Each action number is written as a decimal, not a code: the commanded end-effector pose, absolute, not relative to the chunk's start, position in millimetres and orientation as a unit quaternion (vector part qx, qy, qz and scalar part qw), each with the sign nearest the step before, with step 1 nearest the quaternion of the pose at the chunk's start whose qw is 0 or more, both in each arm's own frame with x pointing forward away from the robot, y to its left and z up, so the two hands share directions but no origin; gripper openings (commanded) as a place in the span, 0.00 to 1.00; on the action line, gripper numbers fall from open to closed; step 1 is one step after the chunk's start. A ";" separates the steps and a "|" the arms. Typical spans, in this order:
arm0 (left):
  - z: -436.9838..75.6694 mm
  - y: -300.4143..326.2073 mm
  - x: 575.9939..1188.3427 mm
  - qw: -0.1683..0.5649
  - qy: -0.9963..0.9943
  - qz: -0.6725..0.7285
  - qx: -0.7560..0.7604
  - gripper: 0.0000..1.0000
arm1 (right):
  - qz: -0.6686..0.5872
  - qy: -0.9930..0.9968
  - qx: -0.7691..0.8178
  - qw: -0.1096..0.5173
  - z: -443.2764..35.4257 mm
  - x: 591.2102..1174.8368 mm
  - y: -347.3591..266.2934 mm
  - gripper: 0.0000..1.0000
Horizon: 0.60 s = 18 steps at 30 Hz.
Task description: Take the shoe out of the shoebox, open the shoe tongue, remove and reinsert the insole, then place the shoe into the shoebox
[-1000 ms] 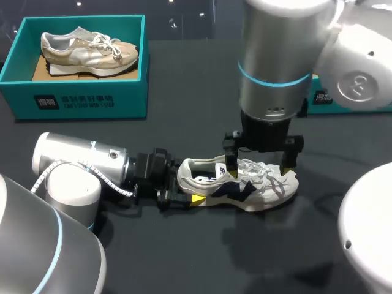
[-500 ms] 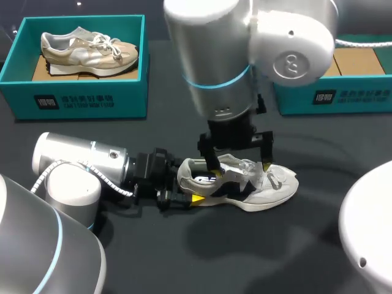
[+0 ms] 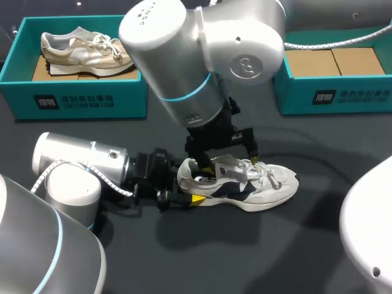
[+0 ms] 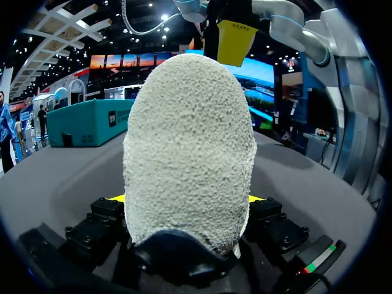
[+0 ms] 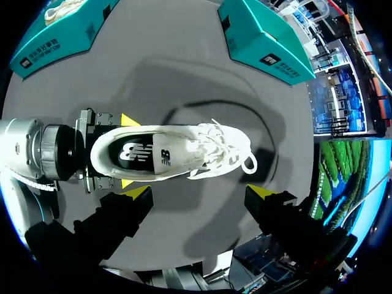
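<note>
Movement: right gripper [image 5: 199,191], fingers spread, has slid from laces to collar above the white-and-navy mesh sneaker [image 3: 245,184]. Its heel sits pinched in the left gripper [image 3: 185,184]; tongue-opening looks next.

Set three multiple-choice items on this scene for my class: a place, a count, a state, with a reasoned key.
1. The white sneaker is: A on the table; B inside a box; C in the air.
2. Teal shoeboxes in view: A one; B two; C three.
3. The right gripper is: A open above the sneaker; B shut on laces; C shut on insole.
Key: 1A, sole rests on the table. 2B, one at each side. 3A, fingers apart, touching nothing.
</note>
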<state>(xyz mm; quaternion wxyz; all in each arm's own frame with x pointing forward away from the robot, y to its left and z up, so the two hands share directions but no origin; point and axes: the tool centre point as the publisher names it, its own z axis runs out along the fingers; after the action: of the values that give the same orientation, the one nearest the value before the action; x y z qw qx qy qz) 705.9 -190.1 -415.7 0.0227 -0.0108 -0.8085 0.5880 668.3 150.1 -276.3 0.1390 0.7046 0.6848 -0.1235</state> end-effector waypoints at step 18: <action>-417.4 -186.7 704.1 0.022 -0.809 0.587 -0.010 0.00 | -0.164 0.668 0.705 0.176 -315.4 688.1 155.7 1.00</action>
<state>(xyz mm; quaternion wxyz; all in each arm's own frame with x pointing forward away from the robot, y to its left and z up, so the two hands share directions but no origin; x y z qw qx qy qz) 705.9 -190.1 -415.7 0.0227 -0.0108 -0.8084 0.5880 691.3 149.2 -308.9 0.1609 0.6980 0.6804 -0.1547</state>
